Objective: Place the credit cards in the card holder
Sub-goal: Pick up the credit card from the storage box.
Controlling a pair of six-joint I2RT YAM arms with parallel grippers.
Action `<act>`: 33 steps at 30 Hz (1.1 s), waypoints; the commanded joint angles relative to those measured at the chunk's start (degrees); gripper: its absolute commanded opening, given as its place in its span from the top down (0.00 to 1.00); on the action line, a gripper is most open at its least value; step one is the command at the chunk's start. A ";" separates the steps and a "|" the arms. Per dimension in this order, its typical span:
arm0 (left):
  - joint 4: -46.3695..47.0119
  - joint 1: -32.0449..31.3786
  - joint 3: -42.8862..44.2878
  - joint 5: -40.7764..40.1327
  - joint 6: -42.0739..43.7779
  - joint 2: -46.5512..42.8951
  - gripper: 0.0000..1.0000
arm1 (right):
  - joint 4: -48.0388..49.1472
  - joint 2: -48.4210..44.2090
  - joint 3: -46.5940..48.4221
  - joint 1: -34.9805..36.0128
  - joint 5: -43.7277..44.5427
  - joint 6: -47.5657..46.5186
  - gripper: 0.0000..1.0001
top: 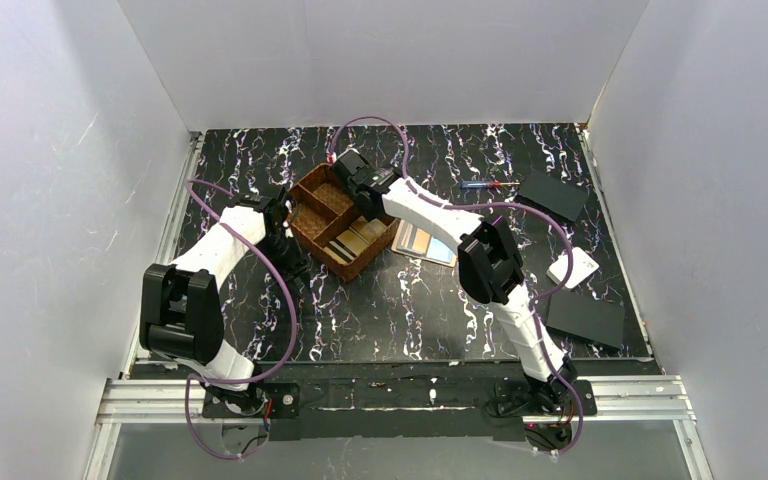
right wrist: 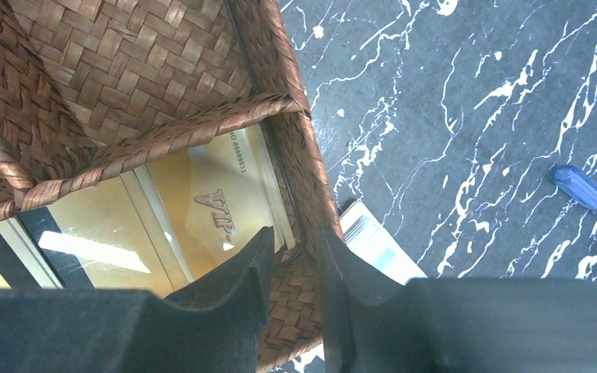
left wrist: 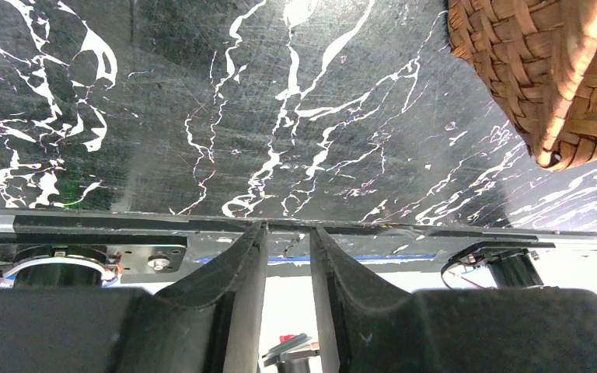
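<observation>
Several gold credit cards lie in the near compartment of a brown woven tray. In the right wrist view a gold "VIP" card lies beside a card with a black stripe. The card holder lies open on the table just right of the tray, tan slots up, with a bluish patch; its pale corner shows in the right wrist view. My right gripper is partly open over the tray's right end. My left gripper is slightly open and empty, left of the tray.
A blue and red screwdriver lies behind the holder. Black plates lie at the back right and the near right, with a white box between them. White walls close in three sides.
</observation>
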 commanded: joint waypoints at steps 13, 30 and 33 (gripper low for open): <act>0.39 0.21 1.31 4.83 -0.89 0.70 0.64 | 8.78 -1.03 -7.18 -1.54 -40.56 11.43 0.38; -2.73 9.41 0.34 8.63 -12.48 -10.60 0.50 | 54.36 -8.86 -34.92 0.49 -61.46 51.53 0.37; -1.03 9.52 0.80 9.61 -13.19 -8.02 0.49 | 53.62 -8.66 -33.90 0.73 -61.59 50.98 0.45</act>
